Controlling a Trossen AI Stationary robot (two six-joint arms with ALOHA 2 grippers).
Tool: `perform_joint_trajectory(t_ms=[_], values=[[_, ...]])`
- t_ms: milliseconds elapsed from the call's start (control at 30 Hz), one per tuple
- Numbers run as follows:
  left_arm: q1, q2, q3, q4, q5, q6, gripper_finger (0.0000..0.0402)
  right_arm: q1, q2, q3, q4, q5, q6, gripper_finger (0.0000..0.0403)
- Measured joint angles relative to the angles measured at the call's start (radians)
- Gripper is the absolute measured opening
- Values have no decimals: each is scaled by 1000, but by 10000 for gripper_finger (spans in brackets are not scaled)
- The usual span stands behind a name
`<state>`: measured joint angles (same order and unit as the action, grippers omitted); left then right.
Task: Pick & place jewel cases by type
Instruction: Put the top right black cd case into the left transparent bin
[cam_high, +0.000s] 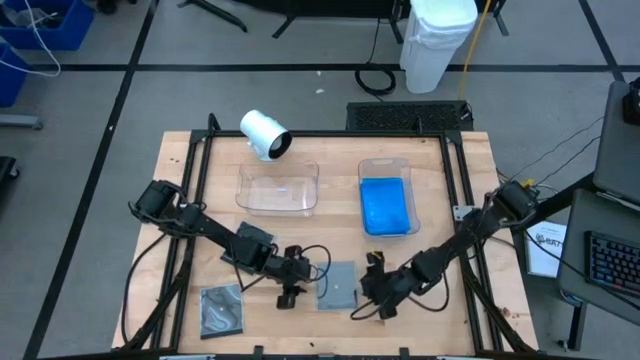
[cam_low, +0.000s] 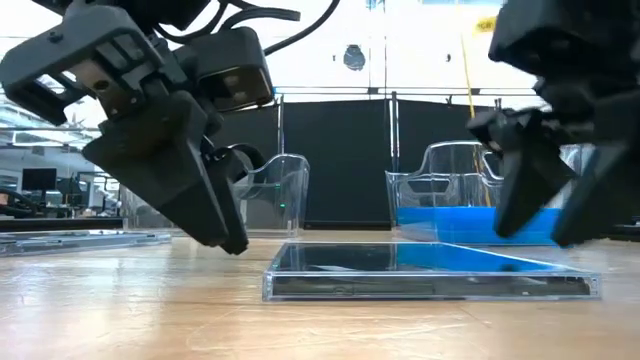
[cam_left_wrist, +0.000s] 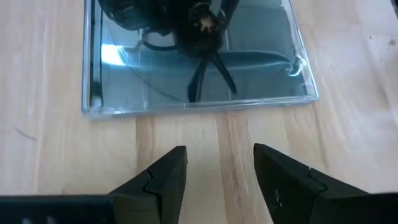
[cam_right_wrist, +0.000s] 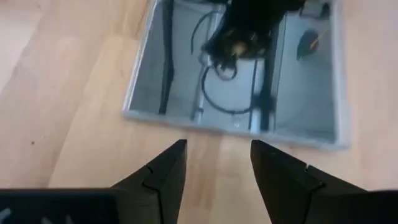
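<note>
A dark grey clear jewel case (cam_high: 338, 285) lies flat on the wooden table near its front edge, also seen as the case (cam_low: 430, 272) in the low view. My left gripper (cam_high: 291, 296) stands open just to its left, fingers slanting down, a little off the case (cam_left_wrist: 193, 56). My right gripper (cam_high: 373, 300) stands open just to its right, short of the case (cam_right_wrist: 242, 68). A second grey jewel case (cam_high: 222, 310) lies flat at the near left. Blue jewel cases (cam_high: 386, 205) lie in the right-hand clear tray.
Two clear plastic trays stand at the back: the left tray (cam_high: 278, 190) and the right tray (cam_high: 388, 168) holding the blue cases. A white cylinder (cam_high: 265, 133) lies on its side behind the left tray. Bare wood shows between the trays and the grippers.
</note>
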<state>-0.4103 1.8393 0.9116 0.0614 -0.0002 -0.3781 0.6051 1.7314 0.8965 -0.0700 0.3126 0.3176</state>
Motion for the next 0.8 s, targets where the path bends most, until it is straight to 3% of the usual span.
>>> perform_joint_trajectory(t_ms=[267,633,800], values=[[2,0,-1,19,-6,-24,191,-37,89,4,33,-25,23,171],[24,-2,-2,21,-36,-25,191,-116,95,-2,335,-19,-242,171],[24,-2,-2,20,-38,-22,191,-121,95,-1,394,-24,-303,171]])
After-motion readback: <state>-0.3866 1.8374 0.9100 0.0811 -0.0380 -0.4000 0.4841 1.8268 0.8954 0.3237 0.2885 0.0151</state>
